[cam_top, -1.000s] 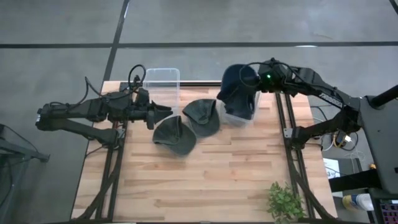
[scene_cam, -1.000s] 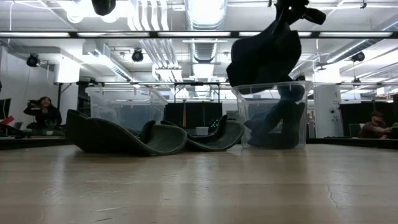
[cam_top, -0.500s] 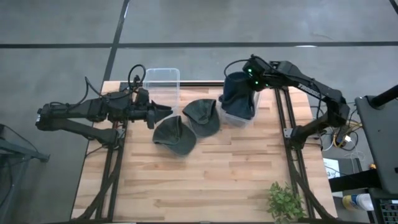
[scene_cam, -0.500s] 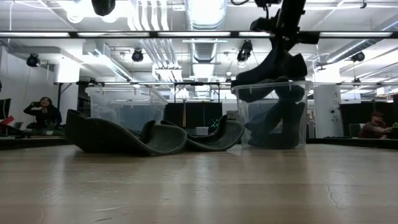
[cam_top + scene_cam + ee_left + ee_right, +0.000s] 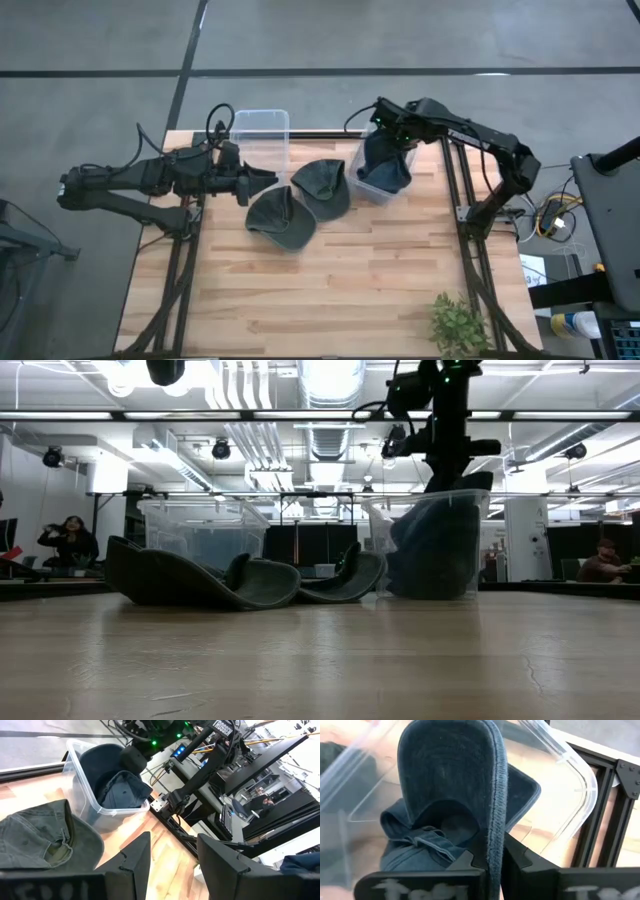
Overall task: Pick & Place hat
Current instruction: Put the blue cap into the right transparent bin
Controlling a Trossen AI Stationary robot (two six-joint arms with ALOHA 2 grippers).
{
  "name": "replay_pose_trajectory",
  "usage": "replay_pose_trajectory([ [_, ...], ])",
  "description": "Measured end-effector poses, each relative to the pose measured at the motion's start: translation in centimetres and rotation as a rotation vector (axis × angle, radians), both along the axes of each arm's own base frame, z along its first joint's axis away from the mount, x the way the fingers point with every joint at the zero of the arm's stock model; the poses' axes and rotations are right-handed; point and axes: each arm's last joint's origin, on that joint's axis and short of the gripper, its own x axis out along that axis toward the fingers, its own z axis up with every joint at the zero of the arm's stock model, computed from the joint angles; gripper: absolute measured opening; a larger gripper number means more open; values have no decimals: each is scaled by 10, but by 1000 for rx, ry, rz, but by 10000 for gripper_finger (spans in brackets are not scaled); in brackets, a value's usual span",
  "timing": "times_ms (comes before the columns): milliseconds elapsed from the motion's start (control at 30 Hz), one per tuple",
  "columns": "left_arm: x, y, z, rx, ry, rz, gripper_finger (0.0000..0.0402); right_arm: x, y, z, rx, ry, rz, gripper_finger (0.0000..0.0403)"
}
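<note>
A dark blue cap (image 5: 385, 165) sits inside the clear right bin (image 5: 362, 185), which stands upright in the low view (image 5: 375, 530). My right gripper (image 5: 387, 132) is over that bin, shut on the cap's brim. Two grey-green caps (image 5: 280, 218) (image 5: 322, 187) lie on the table's middle, the second overlapping the first. My left gripper (image 5: 268, 181) hovers open just left of them, level with the table. In the left wrist view its fingers (image 5: 172, 855) stand apart, with a green cap (image 5: 45, 840) and the blue cap (image 5: 117, 785) beyond. My right gripper (image 5: 492, 865) pinches the blue cap's stiff brim at its stitched edge (image 5: 496, 832) between its two fingers (image 5: 470, 862). It comes from above, pointing down into the bin. The crown (image 5: 420, 847) lies bunched on the bin's floor below the brim.
An empty clear bin (image 5: 260, 135) stands at the far edge behind my left gripper. A small green plant (image 5: 458, 325) sits at the near right corner. Bare wood (image 5: 330, 290) fills the near half of the table.
My right gripper has moved down and toward the table's left, carrying the blue cap from above the right bin down into it. The cap, which hung below the fingers, is now bunched inside. The bin has shifted sideways.
</note>
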Motion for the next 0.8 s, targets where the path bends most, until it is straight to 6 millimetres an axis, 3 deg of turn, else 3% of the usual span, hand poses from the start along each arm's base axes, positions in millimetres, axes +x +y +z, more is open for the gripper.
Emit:
replay_pose_trajectory([
  [300, 0, 0, 0, -13, -2, 3, 153, 0, -1, -1, -26, 29, 14, 27],
  [800, 1, 0, -10, -9, 72, 2, 153, -23, 18, 37, -97, -104, 44, 212],
])
